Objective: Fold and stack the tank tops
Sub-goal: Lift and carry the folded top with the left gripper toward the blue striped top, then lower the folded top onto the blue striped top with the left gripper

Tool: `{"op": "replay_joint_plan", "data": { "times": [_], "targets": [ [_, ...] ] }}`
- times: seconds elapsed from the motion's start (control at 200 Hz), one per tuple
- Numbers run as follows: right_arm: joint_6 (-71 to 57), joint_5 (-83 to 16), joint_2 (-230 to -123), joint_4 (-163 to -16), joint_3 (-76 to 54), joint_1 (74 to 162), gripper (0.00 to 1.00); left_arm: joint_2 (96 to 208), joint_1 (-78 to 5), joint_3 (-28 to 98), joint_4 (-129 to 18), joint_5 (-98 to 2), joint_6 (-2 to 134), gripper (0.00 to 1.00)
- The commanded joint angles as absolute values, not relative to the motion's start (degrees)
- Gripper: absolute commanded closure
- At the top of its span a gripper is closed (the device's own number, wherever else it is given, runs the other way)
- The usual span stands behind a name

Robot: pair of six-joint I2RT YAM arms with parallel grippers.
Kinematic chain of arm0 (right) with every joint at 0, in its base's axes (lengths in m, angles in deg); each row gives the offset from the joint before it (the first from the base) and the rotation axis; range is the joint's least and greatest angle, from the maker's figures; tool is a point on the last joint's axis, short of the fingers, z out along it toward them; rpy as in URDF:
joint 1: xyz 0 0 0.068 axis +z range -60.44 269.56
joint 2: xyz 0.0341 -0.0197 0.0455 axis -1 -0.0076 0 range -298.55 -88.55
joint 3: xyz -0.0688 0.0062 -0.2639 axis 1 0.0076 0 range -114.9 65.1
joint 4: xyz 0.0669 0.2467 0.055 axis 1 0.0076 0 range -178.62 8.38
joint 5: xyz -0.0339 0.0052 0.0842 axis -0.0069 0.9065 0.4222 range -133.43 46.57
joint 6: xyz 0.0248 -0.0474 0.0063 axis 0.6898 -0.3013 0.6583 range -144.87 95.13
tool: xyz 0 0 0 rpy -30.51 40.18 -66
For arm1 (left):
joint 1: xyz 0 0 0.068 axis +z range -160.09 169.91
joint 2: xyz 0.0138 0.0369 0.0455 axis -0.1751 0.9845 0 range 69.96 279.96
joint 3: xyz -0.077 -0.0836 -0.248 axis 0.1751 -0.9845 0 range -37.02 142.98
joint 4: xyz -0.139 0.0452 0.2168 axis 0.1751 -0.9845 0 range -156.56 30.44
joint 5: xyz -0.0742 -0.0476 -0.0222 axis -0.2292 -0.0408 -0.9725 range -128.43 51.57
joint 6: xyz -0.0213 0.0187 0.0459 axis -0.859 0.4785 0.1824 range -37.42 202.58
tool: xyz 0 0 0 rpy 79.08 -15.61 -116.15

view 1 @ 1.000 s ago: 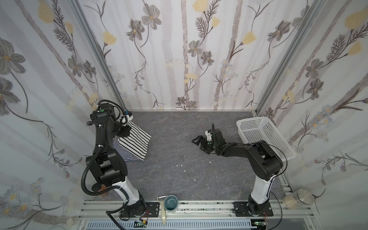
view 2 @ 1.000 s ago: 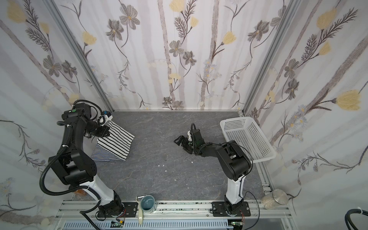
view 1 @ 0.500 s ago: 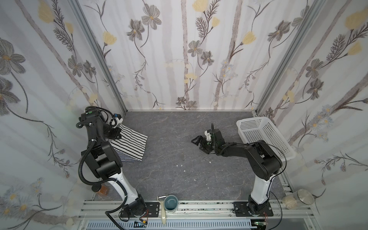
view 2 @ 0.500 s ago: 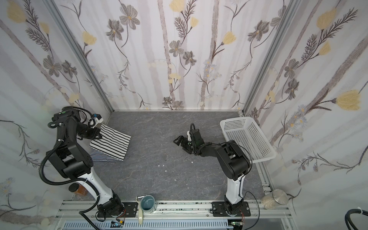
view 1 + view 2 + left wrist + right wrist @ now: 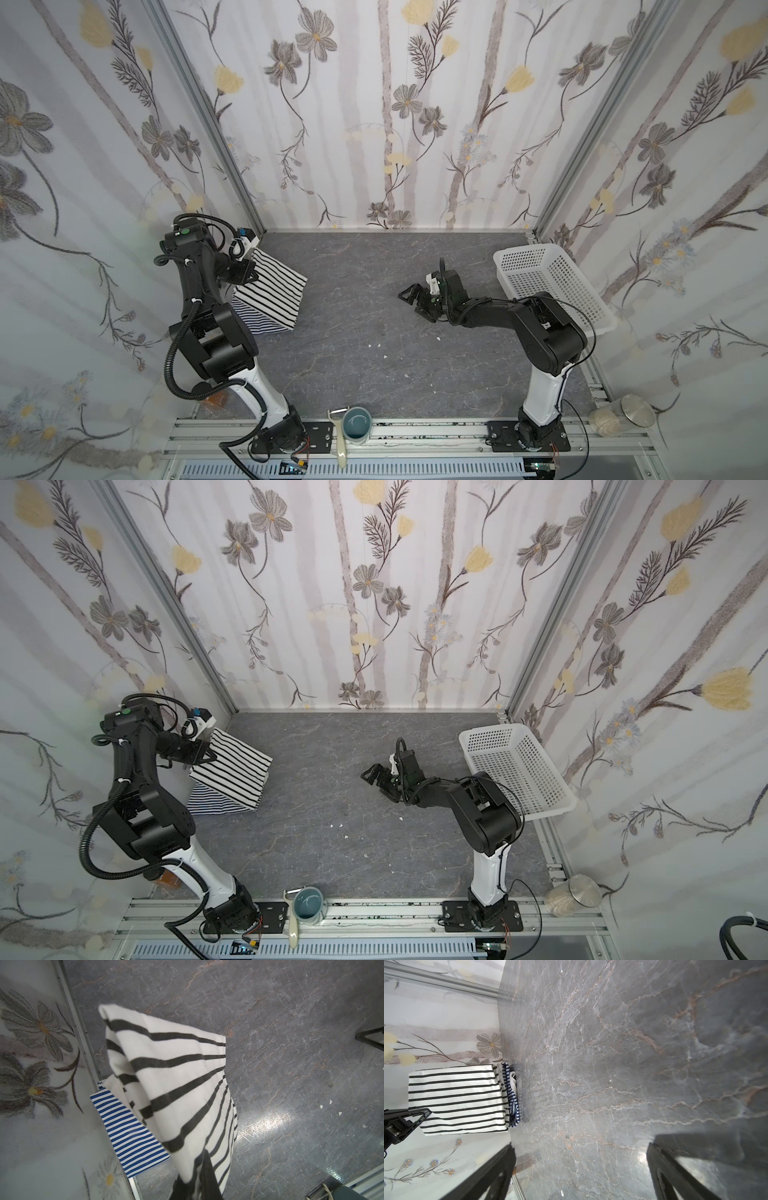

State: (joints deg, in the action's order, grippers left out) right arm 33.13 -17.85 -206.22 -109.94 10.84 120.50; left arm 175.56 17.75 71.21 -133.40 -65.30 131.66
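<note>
**Wide-striped top held at one end over the navy one**

The white knit tank top with wide-spaced black stripes (image 5: 272, 286) is seen folded into a rectangle at the left edge of the grey marbled table (image 5: 374, 353), close to the floral wall. One end is raised and the other slopes down onto the folded tank top with fine navy-and-white stripes (image 5: 259, 323), which lies flat underneath and juts out on one side. The left gripper (image 5: 193, 1183) is clamped on the raised end of the wide-striped top.

Both tops are judged light, soft and limp. A fold is likely to sag or fall open when only one point is held, so a hold through all layers at a folded edge or corner is advised. The edges are best squared over the navy top before the cloth is let go.

The right gripper (image 5: 417, 302) is spread wide and empty, low over the middle of the table and well apart from the tops. A white perforated plastic basket (image 5: 523, 251) is placed at the right edge. A blue-grey mug (image 5: 357, 424) and a cream-handled peeler (image 5: 340, 440) are set on the front rail. Nothing is found between the grippers and the stack; only the near wall limits room on that side.
</note>
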Motion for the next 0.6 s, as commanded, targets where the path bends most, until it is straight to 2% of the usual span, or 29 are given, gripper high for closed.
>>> {"op": "replay_joint_plan", "data": {
  "times": [0.0,0.225,0.595],
  "targets": [
    [33.42,-17.50,-206.76,-111.76,10.34,120.68,0.00,173.48,16.04,72.27,-135.10,-67.30,131.46,1.00],
    [33.49,-17.42,-206.59,-112.60,11.29,120.69,0.00,172.99,14.71,74.75,-135.41,-65.36,130.69,1.00],
    [33.49,-17.37,-206.50,-112.83,11.76,120.61,0.00,178.78,17.78,74.69,-135.32,-65.82,131.84,1.00]
  ]
}}
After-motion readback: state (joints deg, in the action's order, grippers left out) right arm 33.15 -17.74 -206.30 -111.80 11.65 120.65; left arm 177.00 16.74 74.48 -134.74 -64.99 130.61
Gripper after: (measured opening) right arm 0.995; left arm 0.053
